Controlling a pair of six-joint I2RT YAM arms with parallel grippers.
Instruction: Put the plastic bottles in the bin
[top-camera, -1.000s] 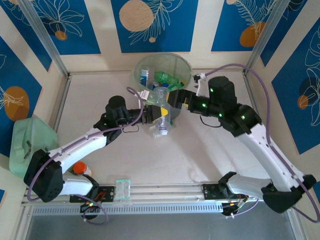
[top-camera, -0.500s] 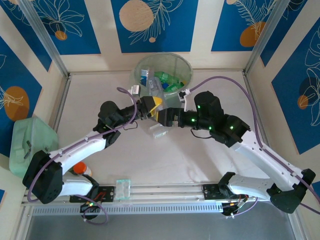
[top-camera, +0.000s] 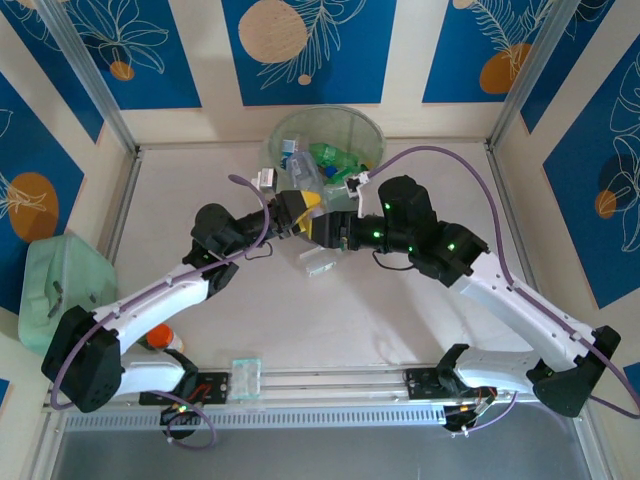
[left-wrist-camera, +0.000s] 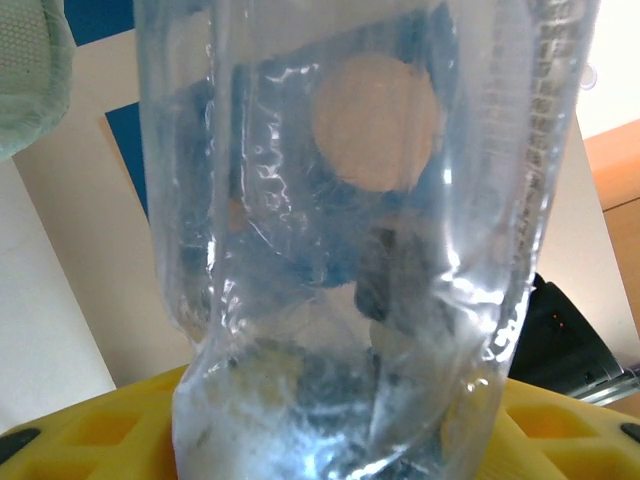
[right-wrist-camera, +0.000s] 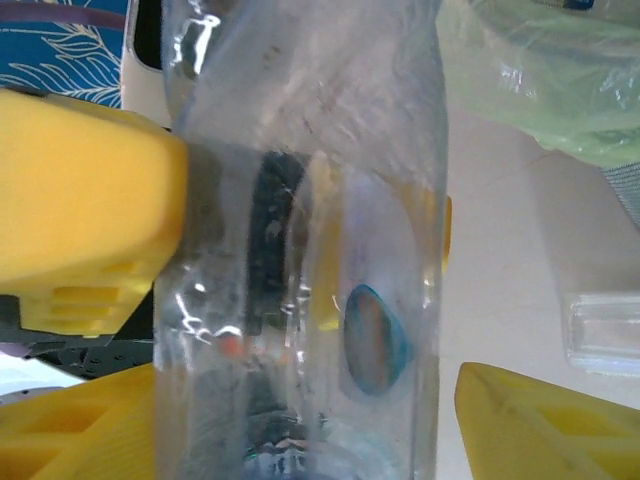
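At the far left a mint-green container (top-camera: 55, 290) is seen, and beside the left arm's base an orange-capped bottle (top-camera: 160, 338); neither is judged to belong to the job. A small clear item (top-camera: 245, 378) is lodged on the near rail, too indistinct to be named.

Towards the middle, a clear bottle (left-wrist-camera: 360, 250) is gripped at one end by the left jaws, its plastic pinched in between the yellow pads (left-wrist-camera: 80, 440). It is held up just beside the near rim of the bin (top-camera: 372, 135). Whether it is over the rim cannot be told.

The bin is set at the far edge of the surface (top-camera: 330, 330), about the middle. Several bottles, a green one (top-camera: 335, 158) among them, are already lying inside it.

Just nearer than the raised bottle, a second clear bottle (top-camera: 318, 265) is left lying on the surface.

From the right, the right jaws are placed either side of the same raised bottle. They are open: a plain gap is seen between the bottle and one pad (right-wrist-camera: 540, 420), so no hold is made by them.

The task is judged to be well along. Most bottles are binned, while the raised one has yet to be dropped in and the one on the surface has yet to be picked up.
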